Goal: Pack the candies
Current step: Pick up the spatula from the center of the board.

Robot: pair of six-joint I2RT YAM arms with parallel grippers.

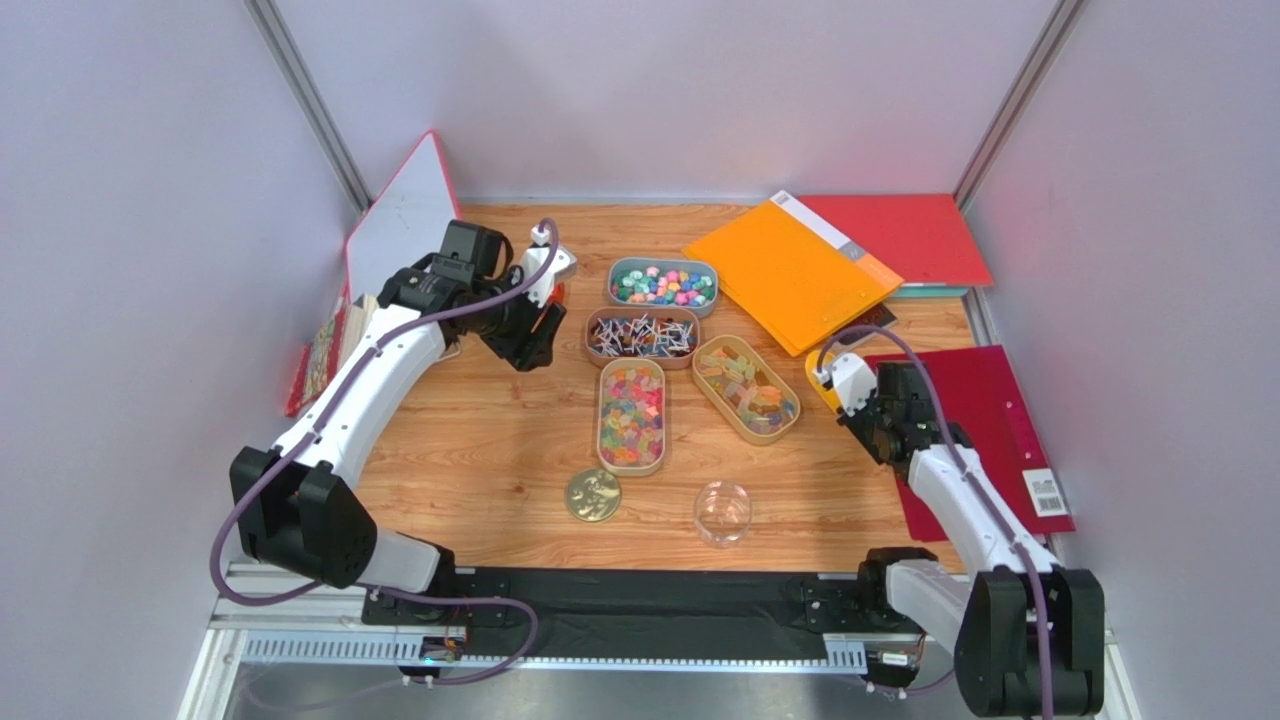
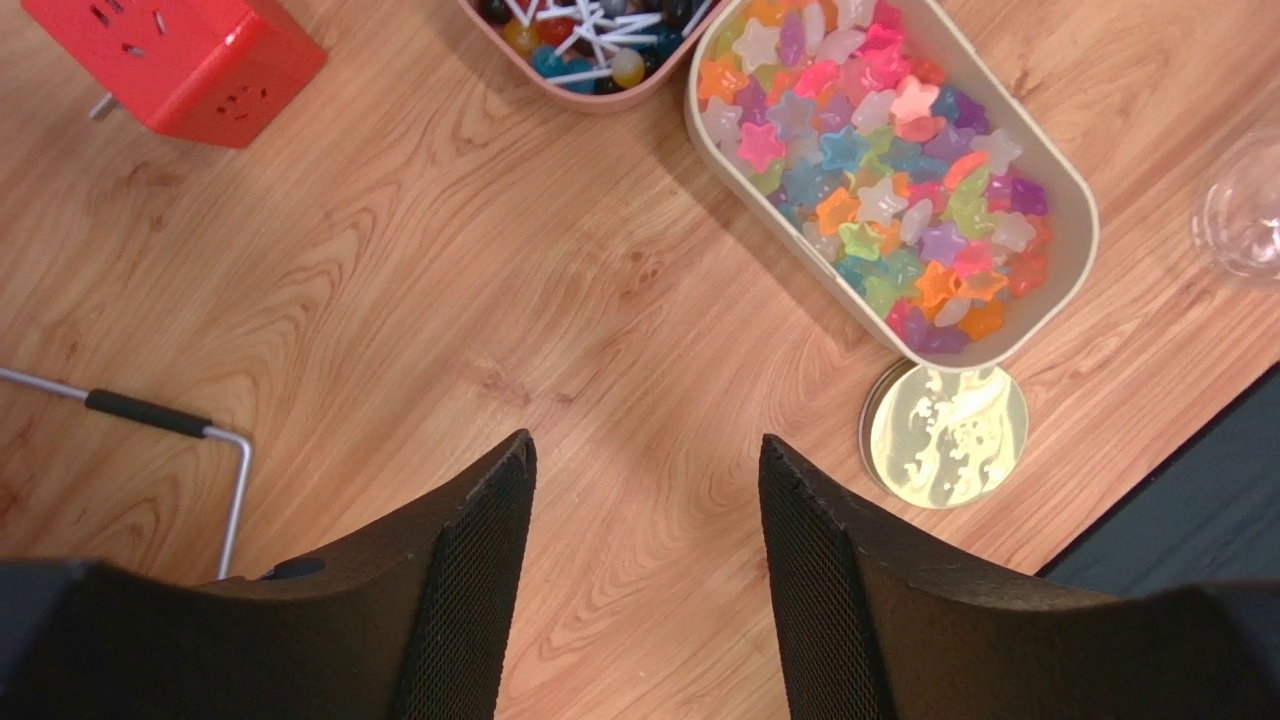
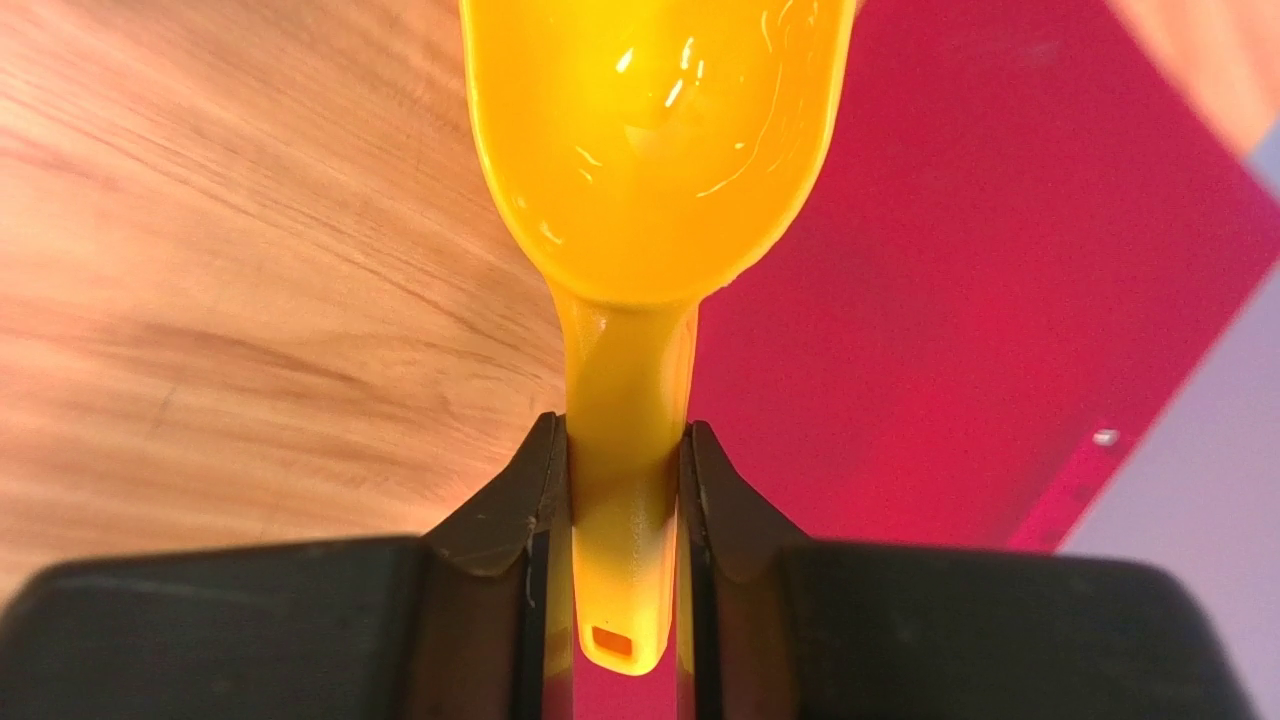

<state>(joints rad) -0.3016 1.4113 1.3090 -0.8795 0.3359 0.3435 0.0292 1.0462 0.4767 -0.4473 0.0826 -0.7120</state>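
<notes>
Four oval trays hold the candies: pink/green/blue wrapped bits [image 1: 661, 282], white-stick pieces [image 1: 642, 336], multicoloured star gummies [image 1: 633, 416] and yellow-orange gummies [image 1: 745, 389]. The star gummies [image 2: 887, 165] and stick pieces [image 2: 579, 45] also show in the left wrist view. A clear round jar [image 1: 723, 512] stands near the front, its gold lid [image 1: 592, 495] beside it. My left gripper [image 1: 529, 338] [image 2: 643, 458] is open and empty above bare wood, left of the trays. My right gripper [image 1: 849, 387] [image 3: 624, 443] is shut on the handle of an empty yellow scoop [image 3: 654, 135].
An orange folder [image 1: 789, 270] and a red folder [image 1: 909, 237] lie at the back right. A dark red folder [image 1: 992, 428] lies under the right arm. A white board [image 1: 398, 225] leans at the back left. A red cube [image 2: 188, 60] and a wire handle [image 2: 166, 420] lie near the left gripper.
</notes>
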